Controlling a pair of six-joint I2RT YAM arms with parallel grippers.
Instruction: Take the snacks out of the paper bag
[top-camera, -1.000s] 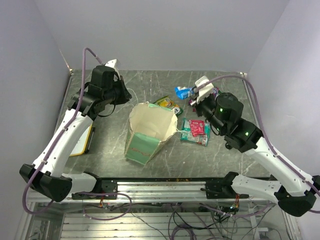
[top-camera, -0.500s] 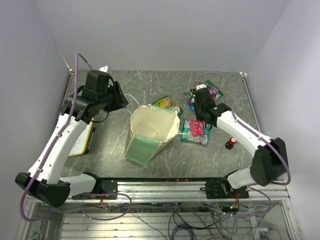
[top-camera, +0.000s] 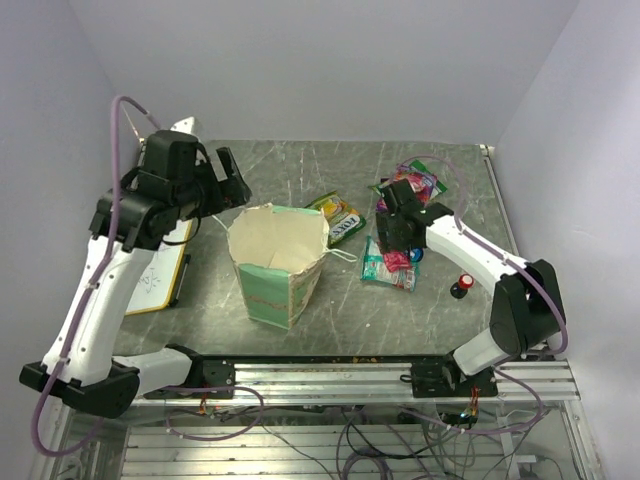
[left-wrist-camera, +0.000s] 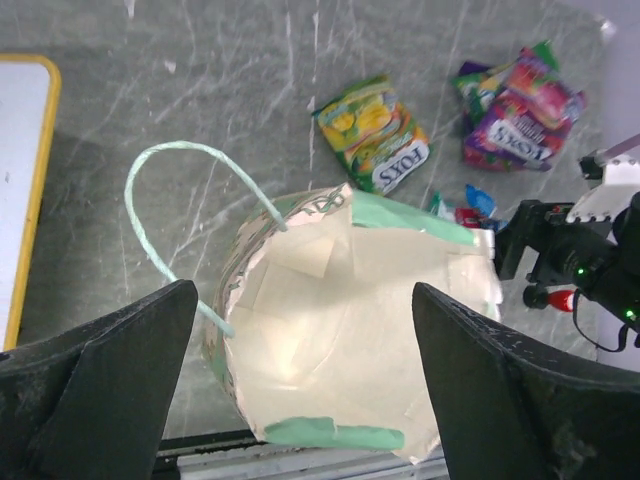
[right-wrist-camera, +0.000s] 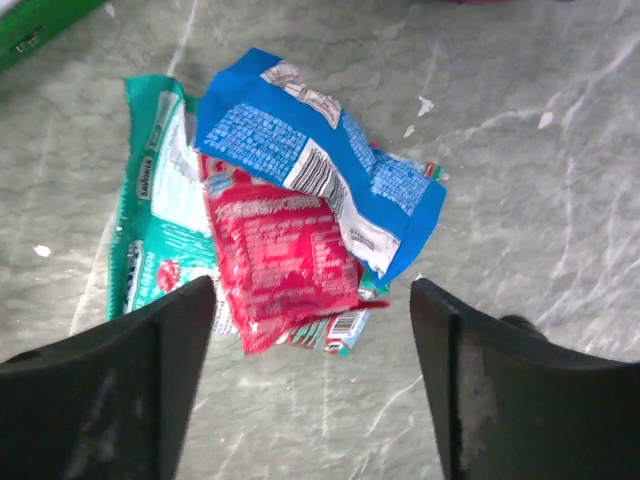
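Observation:
The mint-green paper bag (top-camera: 278, 265) stands upright with its tan mouth open; the left wrist view looks down into the paper bag (left-wrist-camera: 350, 330), and no packet shows inside. My left gripper (top-camera: 228, 188) hovers up and left of it, open and holding nothing (left-wrist-camera: 303, 290). My right gripper (top-camera: 398, 238) hangs open just above a pile of snacks: a blue packet (right-wrist-camera: 320, 165) on a red one (right-wrist-camera: 275, 250) and a teal one (right-wrist-camera: 160, 230). A yellow-green packet (top-camera: 337, 215) and a pink-purple one (top-camera: 420, 185) lie on the table.
A yellow-framed whiteboard (top-camera: 160, 280) lies at the left edge. A small red-topped button (top-camera: 462, 285) sits right of the teal pile. The bag's string handle (left-wrist-camera: 165, 200) loops out over the grey marble table (top-camera: 300, 165).
My right gripper came down over the teal-red pile and opened, leaving the blue packet there. My left gripper opened and drew back to the upper left; the bag now stands straighter and further left.

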